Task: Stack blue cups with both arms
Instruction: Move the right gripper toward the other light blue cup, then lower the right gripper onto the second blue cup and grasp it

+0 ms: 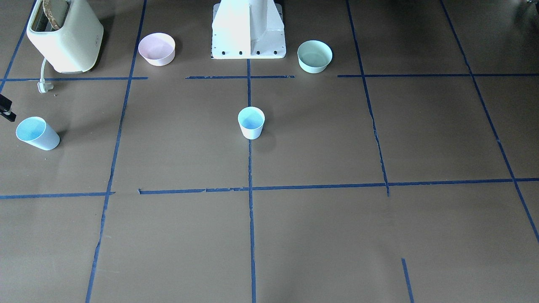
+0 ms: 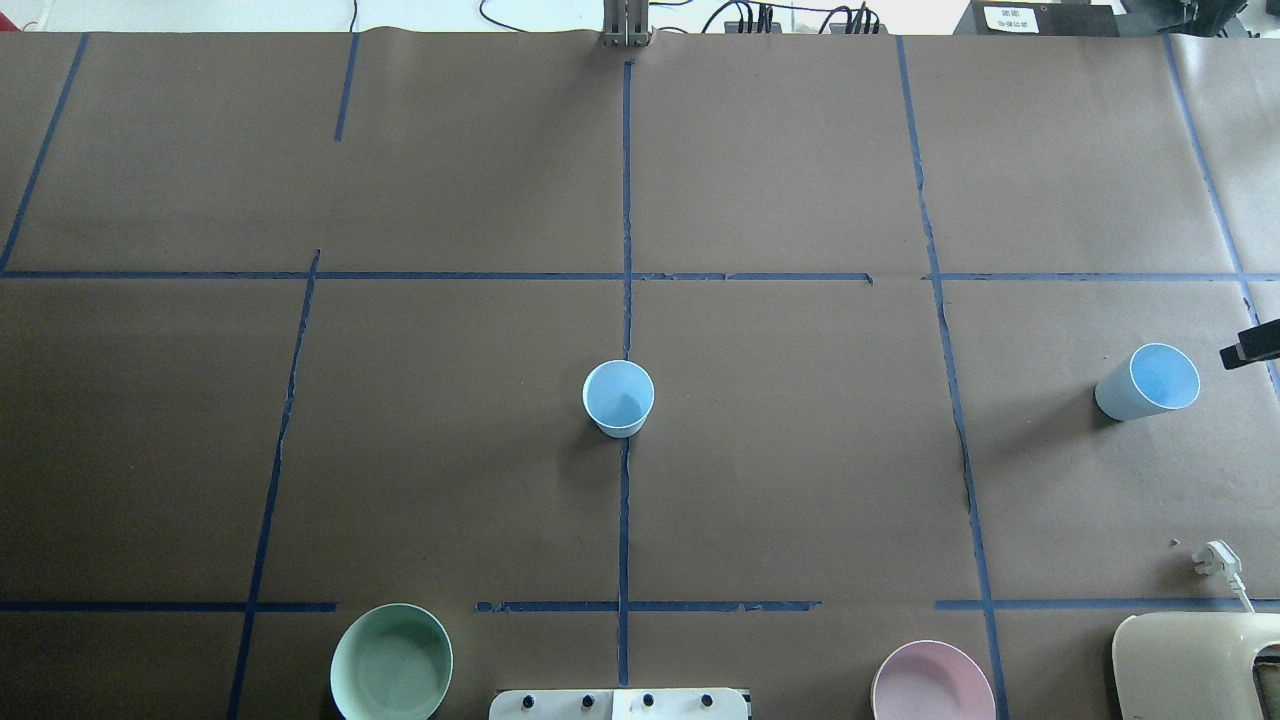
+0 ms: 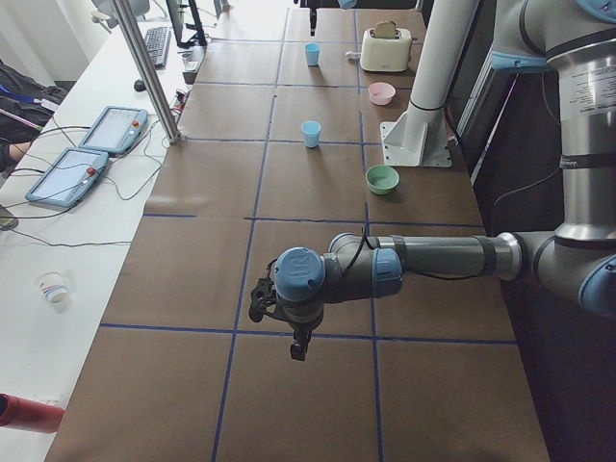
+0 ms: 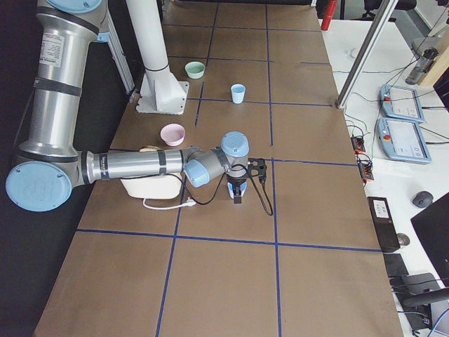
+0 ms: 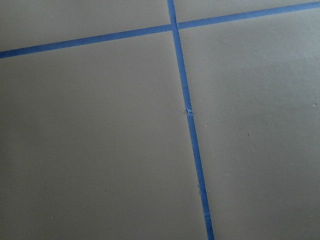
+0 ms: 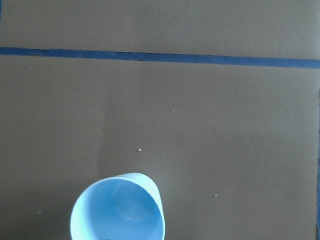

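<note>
One blue cup (image 1: pixel 251 122) stands upright at the table's middle on a tape line; it also shows in the overhead view (image 2: pixel 618 397). The second blue cup (image 1: pixel 37 133) stands far out on the robot's right (image 2: pixel 1148 382), open end up, and shows at the bottom of the right wrist view (image 6: pixel 117 207). My right gripper (image 2: pixel 1250 345) hovers just beside this cup; only a black tip shows at the frame edge, so I cannot tell whether it is open. My left gripper (image 3: pixel 296 346) hangs over bare table at the left end, far from both cups; I cannot tell whether it is open.
A cream toaster (image 1: pixel 65 33) with its loose plug (image 1: pixel 43 86) stands near the right-side cup. A pink bowl (image 1: pixel 156 49) and a mint-green bowl (image 1: pixel 314 56) flank the white pedestal (image 1: pixel 248 29). Blue tape lines grid the brown table.
</note>
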Tool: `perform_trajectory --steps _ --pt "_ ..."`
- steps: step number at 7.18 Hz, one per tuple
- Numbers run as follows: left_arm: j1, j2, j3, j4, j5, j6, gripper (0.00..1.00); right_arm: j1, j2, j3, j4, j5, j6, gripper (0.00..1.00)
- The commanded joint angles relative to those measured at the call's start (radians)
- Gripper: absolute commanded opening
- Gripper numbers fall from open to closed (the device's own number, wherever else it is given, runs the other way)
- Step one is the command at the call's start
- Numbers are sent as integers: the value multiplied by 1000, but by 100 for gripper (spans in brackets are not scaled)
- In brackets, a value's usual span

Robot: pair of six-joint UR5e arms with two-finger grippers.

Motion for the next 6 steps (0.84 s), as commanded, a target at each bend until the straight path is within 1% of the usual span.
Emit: perform_trajectory --steps 1,4,5,6 --pt "0 0 -2 0 0 0 100 -46 22 -40 20 -40 36 100" --pt "0 -1 -5 0 0 0 100 -86 48 -135 58 -40 35 99" --pt "0 -1 -7 0 0 0 100 -92 78 -165 61 -38 40 79" --pt "0 -1 -8 0 0 0 100 -92 88 -176 61 -37 39 24"
